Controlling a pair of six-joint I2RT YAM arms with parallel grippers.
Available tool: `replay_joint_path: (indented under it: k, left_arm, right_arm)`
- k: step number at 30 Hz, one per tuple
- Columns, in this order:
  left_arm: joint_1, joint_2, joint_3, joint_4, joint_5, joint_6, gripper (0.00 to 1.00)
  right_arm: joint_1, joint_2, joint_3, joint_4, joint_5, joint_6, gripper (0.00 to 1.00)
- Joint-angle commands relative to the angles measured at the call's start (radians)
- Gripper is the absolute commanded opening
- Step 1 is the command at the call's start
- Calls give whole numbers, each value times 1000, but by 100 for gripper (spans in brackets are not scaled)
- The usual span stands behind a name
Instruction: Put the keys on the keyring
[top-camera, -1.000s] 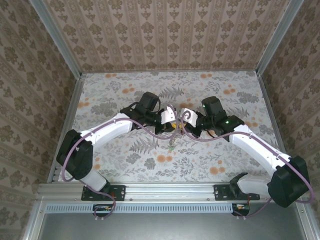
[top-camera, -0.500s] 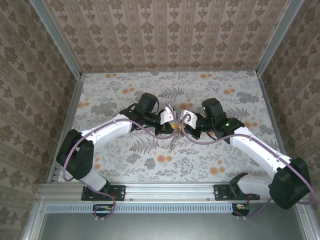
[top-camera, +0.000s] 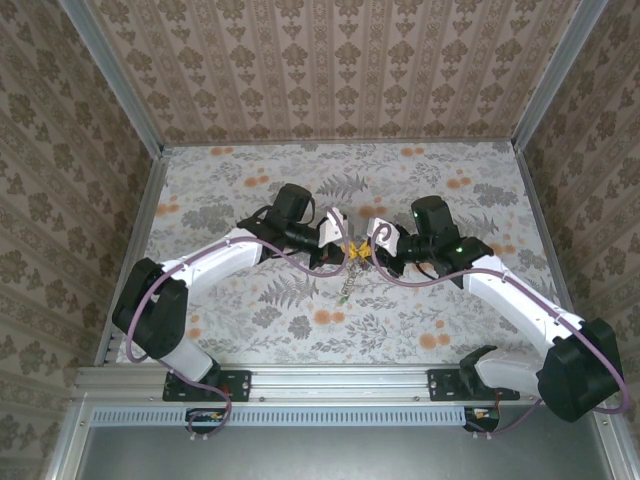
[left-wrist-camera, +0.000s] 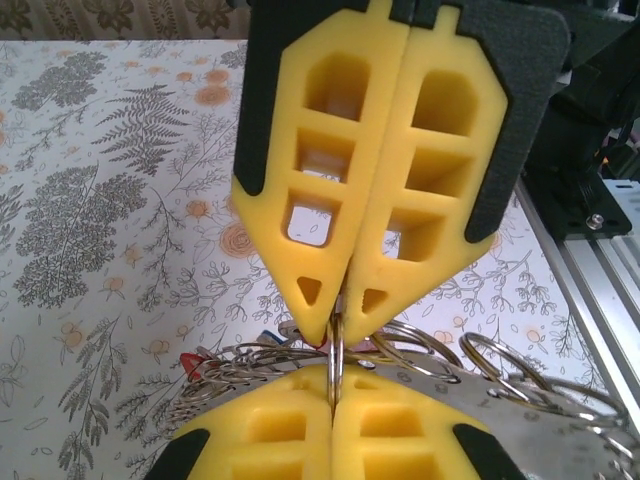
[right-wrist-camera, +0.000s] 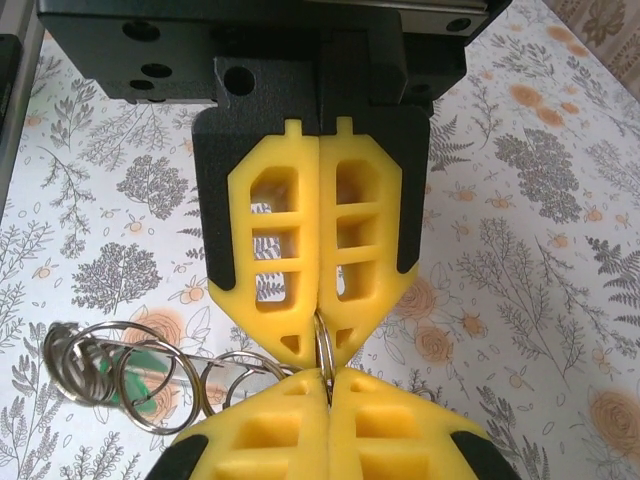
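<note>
Over the middle of the flowered table (top-camera: 250, 190), the left gripper (top-camera: 343, 253) and the right gripper (top-camera: 362, 255) meet tip to tip, both clenched on one thin wire ring of the keyring (top-camera: 346, 283). From the left wrist, that ring stands on edge, running straight up the seam between the left gripper's (left-wrist-camera: 333, 378) pressed yellow pads and into the seam of the right gripper (left-wrist-camera: 336, 335) facing it. The right wrist gives the mirror picture: its own right gripper (right-wrist-camera: 328, 378) below, the left gripper (right-wrist-camera: 320, 350) above, the wire pinched between them.

The rest of the keyring (left-wrist-camera: 420, 350) spills sideways as a chain of silvery loops and, seen from above, dangles below the meeting point on the side of the table's near edge. Among the keys, a green key (right-wrist-camera: 150, 385) sits inside the loops (right-wrist-camera: 85, 365) off to one side of the right wrist view, and a red key (left-wrist-camera: 190, 362) peeks from the tangle in the left wrist view, a blue one just beside it; whether each is fully threaded cannot be told.

The coming move likely turns on this: the gripped ring lies in the same plane as both sets of jaws, on the line joining the two arms, neither arm nearer than the other. Any parting of its coils would probably have to come from the grippers pulling or twisting against each other along that line.
</note>
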Motion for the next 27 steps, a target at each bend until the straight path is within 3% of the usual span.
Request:
replay_joint_path:
  k: [1, 7, 14, 17, 21, 27]
  left_arm:
    - [7, -47, 0, 79, 102, -29, 0]
    - [39, -68, -57, 269, 188, -156, 0]
    - [41, -55, -57, 284, 249, -174, 0]
    - [41, -49, -56, 269, 258, -169, 0]
    - [41, -49, -56, 261, 251, -166, 0]
    - [36, -55, -9, 82, 147, -50, 14]
  right_arm:
    - [-12, -11, -34, 88, -59, 27, 5]
    - [-57, -4, -105, 189, -131, 91, 16]
    - [-74, 17, -127, 301, -154, 163, 17]
    - [-78, 20, -127, 348, -173, 189, 15]
    - [-78, 31, -92, 308, -175, 180, 3]
    - [-72, 13, -40, 173, -133, 97, 0]
